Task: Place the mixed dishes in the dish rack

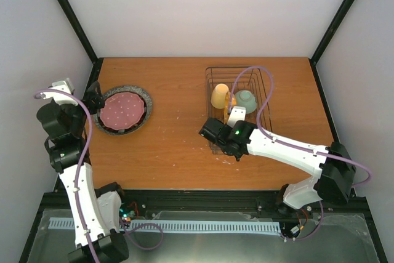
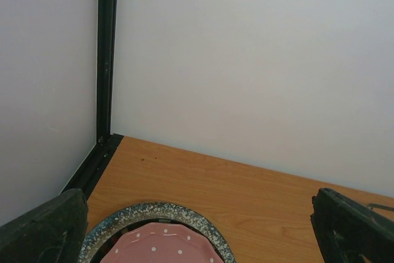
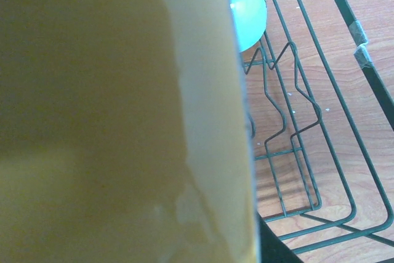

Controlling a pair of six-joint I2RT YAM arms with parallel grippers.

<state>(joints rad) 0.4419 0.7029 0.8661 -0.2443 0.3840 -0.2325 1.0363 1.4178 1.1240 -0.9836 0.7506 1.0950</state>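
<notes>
Orange-yellow plate (image 3: 111, 121), clamped in my right pincer (image 1: 229, 120), is hanging over the near end of the dish rack (image 1: 221, 68), and I am judging it needs lowering between tines, while my left pincer (image 1: 95, 100) is gaping by the maroon-pink plate (image 1: 123, 110).

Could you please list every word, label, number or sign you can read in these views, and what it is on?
None: no readable text in any view.
The grey speckled plate, maroon-pink plate, yellow mug, pale green bowl, orange-yellow plate and dish rack bear no lettering; the white dots are pattern only.
</notes>
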